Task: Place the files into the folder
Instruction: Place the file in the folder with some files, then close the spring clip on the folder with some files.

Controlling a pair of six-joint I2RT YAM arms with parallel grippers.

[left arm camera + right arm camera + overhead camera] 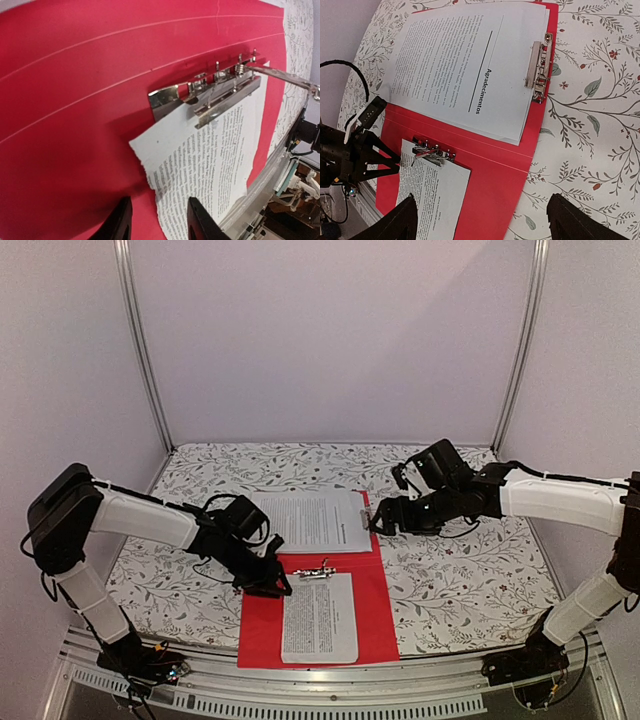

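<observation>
Left pincer [157, 222] is partway apart and empty. Its tips hover low over the flat red plastic folder [75, 100], and the ragged left edge of the small white printed sheet [210, 160] shows in the gap between them. That sheet lies on the folder's near half, top edge tucked under the shiny metal spring clip [210, 95]. The big white printed page [455, 65] is on the far half, pinned by a second metal clip [538, 70] on its right side. Right pincer [485, 220] is spread wide, holding nothing, hanging by the folder's right edge.

My take: the job right now is backing off the small sheet without dragging it. Go straight up first, then sideways. That free corner is floppy and a fingertip would curl it or tug it out of the clip.

Room-wise, there's loads of flowery tablecloth [470, 570] on both sides of the folder. The folder's near edge sits just beside the aluminium rail [330, 675], so there's nothing to spare toward the bases.
</observation>
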